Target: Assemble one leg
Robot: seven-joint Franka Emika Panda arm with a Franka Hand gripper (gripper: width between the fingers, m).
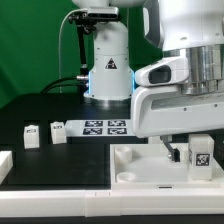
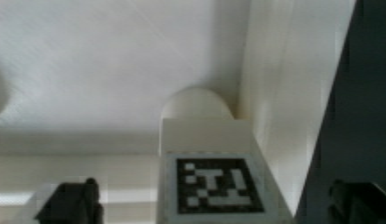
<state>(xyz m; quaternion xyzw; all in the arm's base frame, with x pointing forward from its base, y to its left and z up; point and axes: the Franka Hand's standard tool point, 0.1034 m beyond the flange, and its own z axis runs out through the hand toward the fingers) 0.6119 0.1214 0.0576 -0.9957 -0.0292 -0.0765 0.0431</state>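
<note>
We see the gripper [image 1: 190, 152] open around the upright leg [image 1: 200, 153] (tag facing out), its long axis pointing down at the tabletop [image 1: 150, 170] just below.

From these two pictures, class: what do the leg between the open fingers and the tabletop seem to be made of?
The leg: probably white plastic, matt and smooth with even colour; its black-and-white tag looks like a flat printed sticker. It sits between the fingers of the gripper.
The tabletop: likely the same white plastic, with moulded-looking square corners and a soft sheen. Painted wood cannot be ruled out.
</note>
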